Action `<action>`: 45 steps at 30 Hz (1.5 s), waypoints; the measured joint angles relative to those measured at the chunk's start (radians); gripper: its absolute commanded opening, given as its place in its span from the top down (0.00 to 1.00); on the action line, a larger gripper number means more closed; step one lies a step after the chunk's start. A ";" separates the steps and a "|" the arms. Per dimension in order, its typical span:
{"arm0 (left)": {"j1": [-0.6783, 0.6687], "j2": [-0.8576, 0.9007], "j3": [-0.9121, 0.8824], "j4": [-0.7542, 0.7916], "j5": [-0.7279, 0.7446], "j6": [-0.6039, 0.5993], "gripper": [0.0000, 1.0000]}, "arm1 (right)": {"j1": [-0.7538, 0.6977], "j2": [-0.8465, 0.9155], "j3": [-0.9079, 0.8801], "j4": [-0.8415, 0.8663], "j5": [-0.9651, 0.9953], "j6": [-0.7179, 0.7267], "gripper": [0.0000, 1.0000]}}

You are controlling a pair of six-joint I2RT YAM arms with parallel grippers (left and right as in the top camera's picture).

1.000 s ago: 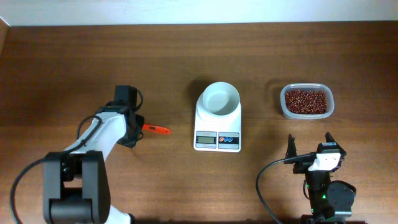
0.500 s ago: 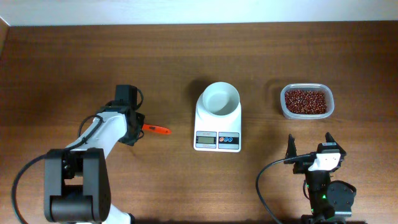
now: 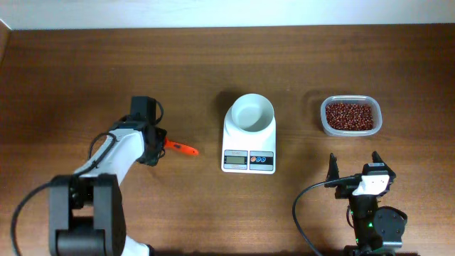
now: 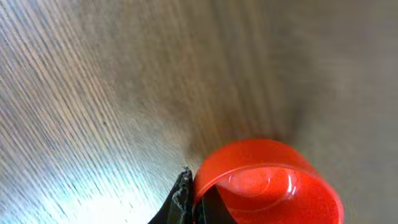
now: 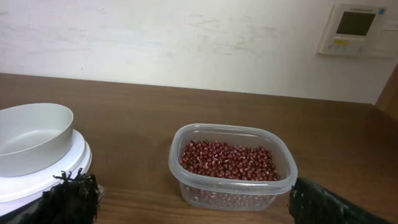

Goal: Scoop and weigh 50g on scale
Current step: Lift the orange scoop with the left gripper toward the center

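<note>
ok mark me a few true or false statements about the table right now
1. The bowl on the scale is empty. True.
2. The tub of beans sits on the left arm's side of the scale. False: it is on the right arm's side.
3. The left gripper is shut on the scoop. True.
4. The right gripper holds the tub. False: it is open, apart from the tub, holding nothing.

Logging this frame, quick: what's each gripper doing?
Left gripper: closed on the scoop.
Right gripper: open, empty.
</note>
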 measured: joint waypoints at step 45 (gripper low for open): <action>0.000 -0.679 -0.005 -0.495 0.182 -0.319 1.00 | 0.000 0.000 0.000 0.044 -0.562 0.950 0.01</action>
